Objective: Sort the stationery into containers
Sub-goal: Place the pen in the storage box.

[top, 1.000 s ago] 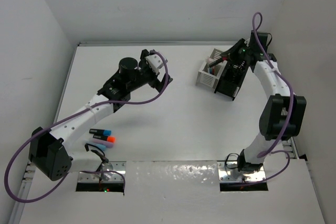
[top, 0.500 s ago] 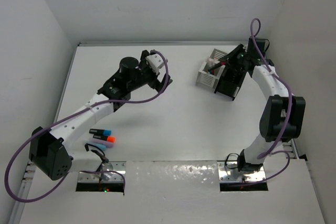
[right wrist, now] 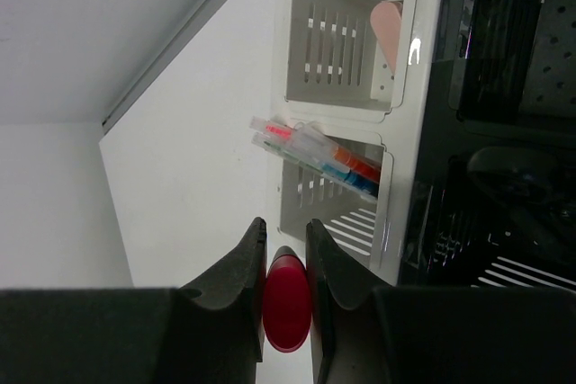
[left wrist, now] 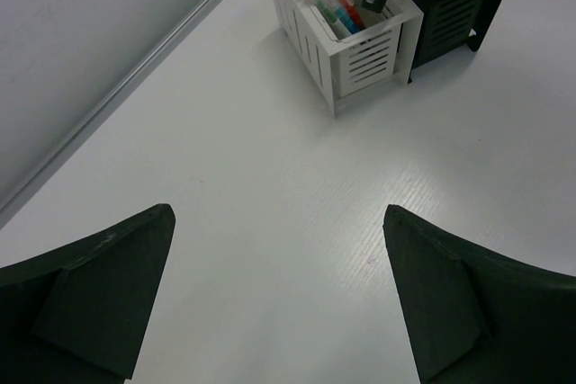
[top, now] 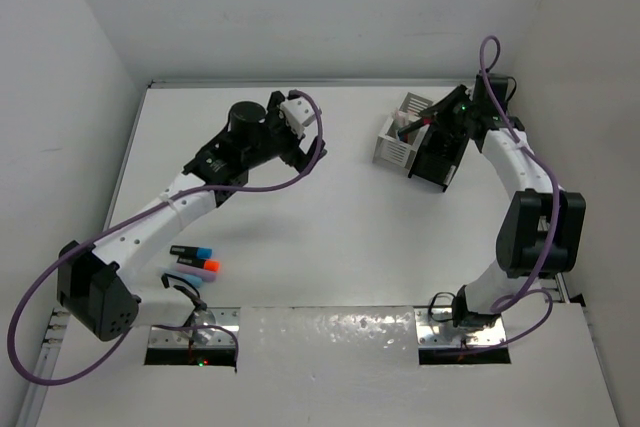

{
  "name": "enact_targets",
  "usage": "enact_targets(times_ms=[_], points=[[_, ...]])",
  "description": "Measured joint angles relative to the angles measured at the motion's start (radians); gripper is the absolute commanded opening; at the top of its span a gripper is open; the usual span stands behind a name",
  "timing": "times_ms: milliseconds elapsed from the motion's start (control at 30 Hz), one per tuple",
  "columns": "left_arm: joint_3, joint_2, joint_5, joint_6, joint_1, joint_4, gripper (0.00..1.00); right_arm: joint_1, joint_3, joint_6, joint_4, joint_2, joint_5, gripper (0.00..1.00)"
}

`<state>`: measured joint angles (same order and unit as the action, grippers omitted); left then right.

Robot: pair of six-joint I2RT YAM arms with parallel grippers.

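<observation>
At 7 o'clock, highlighters lie on the table, their print too small to read. Left fingers splay released at 11. At 1, right fingers clench a red highlighter over the white organiser, with the black organiser touching it.

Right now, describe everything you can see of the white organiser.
The white organiser stands upright on the table toward its far right, flush beside the black organiser. It looks like plastic, with slatted walls and square open-topped compartments. One compartment holds leaning pens, another a pink eraser. The right gripper, shut on a red highlighter, hangs over it.
</observation>
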<state>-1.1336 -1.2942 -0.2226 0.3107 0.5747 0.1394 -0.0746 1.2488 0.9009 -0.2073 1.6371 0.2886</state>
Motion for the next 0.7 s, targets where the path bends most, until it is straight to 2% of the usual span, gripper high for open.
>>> enact_targets(times_ms=[700], points=[[-0.012,0.0,0.002,0.017,-0.006,0.045,1.0,-0.008,-0.013,-0.019,0.018,-0.006,-0.016,0.0]])
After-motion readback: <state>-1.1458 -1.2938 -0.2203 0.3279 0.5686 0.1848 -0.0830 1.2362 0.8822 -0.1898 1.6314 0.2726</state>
